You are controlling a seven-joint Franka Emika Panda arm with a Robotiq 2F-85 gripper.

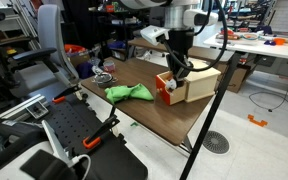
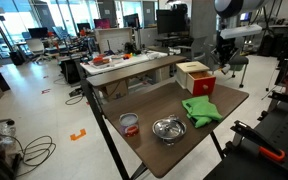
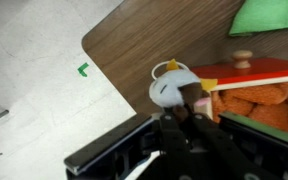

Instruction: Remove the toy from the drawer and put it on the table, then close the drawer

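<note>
At drawer's open end: toy (image 3: 170,88) right at the tips of the jaws, drawer (image 3: 256,72) standing open.
Gripper (image 1: 177,67) hangs over the front of the wooden box (image 1: 200,84). Wrist view puts the whitish toy dead ahead of the jaws, against them, just beside the red drawer front and over bare counter (image 3: 134,45). Toy is roundish, no clear long axis. Jaws closed on the toy, pinching it. Next move probably sets it down clear of the drawer's path.
</note>
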